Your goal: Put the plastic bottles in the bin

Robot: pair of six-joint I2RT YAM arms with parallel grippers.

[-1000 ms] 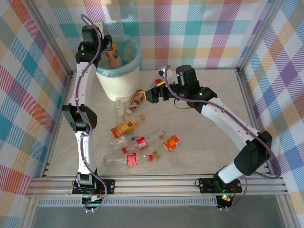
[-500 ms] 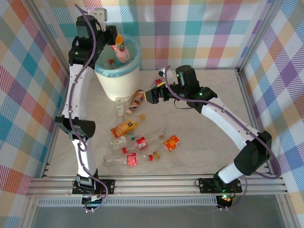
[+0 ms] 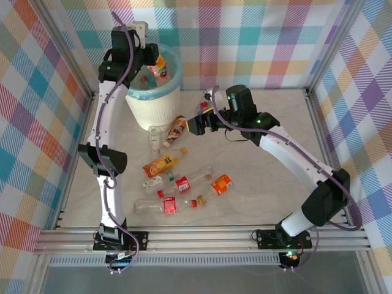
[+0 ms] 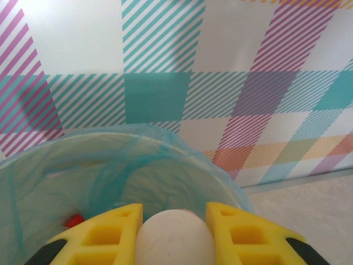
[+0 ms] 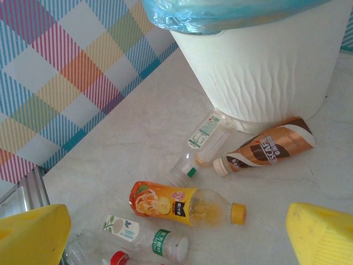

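Left gripper point(image 4: 174, 212): clamped on a pale bottle point(image 4: 174, 243) above the bin point(image 4: 66, 165)
Right gripper point(image 3: 193, 124): fingers spread wide
Brown Nescafé bottle point(image 5: 270, 146): light, slick; I'd pinch mid-body

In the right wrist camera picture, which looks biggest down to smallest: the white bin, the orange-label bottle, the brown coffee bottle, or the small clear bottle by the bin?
1. white bin, by far.
2. orange-label bottle and brown coffee bottle: too alike to rank.
3. small clear bottle, the slimmest.
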